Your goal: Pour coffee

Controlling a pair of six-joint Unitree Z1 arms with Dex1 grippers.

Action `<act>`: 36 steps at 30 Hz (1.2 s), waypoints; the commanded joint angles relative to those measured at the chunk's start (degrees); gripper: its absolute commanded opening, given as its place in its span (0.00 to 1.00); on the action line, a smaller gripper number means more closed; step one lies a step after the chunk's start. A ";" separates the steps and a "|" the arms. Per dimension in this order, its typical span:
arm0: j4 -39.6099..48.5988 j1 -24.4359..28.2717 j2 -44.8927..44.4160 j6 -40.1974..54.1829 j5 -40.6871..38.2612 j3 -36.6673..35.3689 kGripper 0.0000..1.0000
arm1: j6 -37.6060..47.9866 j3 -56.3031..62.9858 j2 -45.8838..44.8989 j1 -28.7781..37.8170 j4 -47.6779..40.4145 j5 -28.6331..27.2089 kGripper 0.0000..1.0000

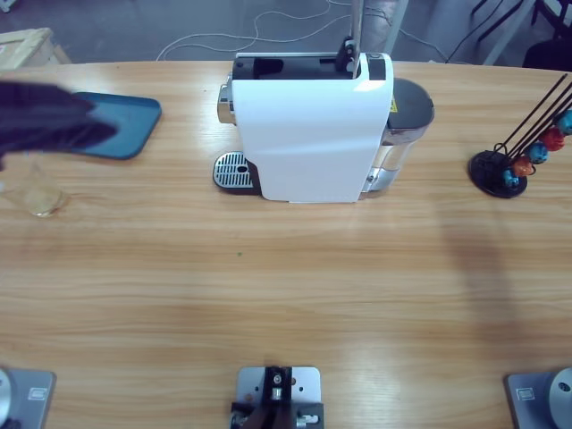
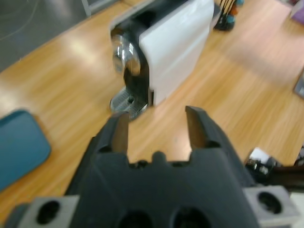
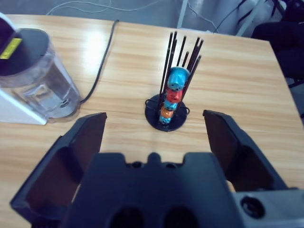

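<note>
Long wooden table (image 1: 286, 295) with pale grain — beyond its far edge, grey floor (image 1: 179, 27) crossed by loose white cables (image 1: 214, 40); pale wooden crate (image 1: 27, 46) at upper left.

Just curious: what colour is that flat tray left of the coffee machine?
Dark teal blue tray, clearest in the high view.

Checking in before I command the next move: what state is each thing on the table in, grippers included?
White coffee machine: upright, nothing on its metal drip tray.
Small clear drinking glass: upright, no dark coffee visible.
Black wire capsule rack: upright, holding coloured capsules.
Blue tray: flat, partly covered.
Left gripper: open, empty.
Right gripper: open, empty.
</note>
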 commanded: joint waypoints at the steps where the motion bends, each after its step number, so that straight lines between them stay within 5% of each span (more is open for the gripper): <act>1: 10.50 -2.10 -9.84 9.75 5.34 3.31 0.98 | 0.70 6.73 13.18 -6.22 -15.95 4.08 0.88; 7: 10.87 -6.64 -7.33 19.46 14.72 4.20 0.98 | -0.27 6.65 20.42 -10.37 -22.53 5.68 0.84; 12: 5.16 -6.64 -7.04 17.17 15.90 8.72 0.98 | -0.75 5.89 23.50 -11.23 -24.30 5.75 0.79; 18: 1.20 -6.64 -6.43 12.97 16.34 9.56 0.98 | -0.96 6.12 23.23 -13.57 -24.64 5.91 0.58; 22: -0.80 -6.64 -4.44 11.78 16.52 8.90 0.98 | -0.87 6.05 23.44 -14.75 -25.55 7.02 0.52; 23: -1.21 -6.64 -4.11 11.34 16.53 8.86 0.98 | -0.92 6.03 23.57 -14.94 -25.71 7.10 0.43; 36: -1.77 -6.64 -3.70 10.51 17.13 9.00 0.98 | -1.48 6.12 24.66 -15.59 -25.72 7.86 0.30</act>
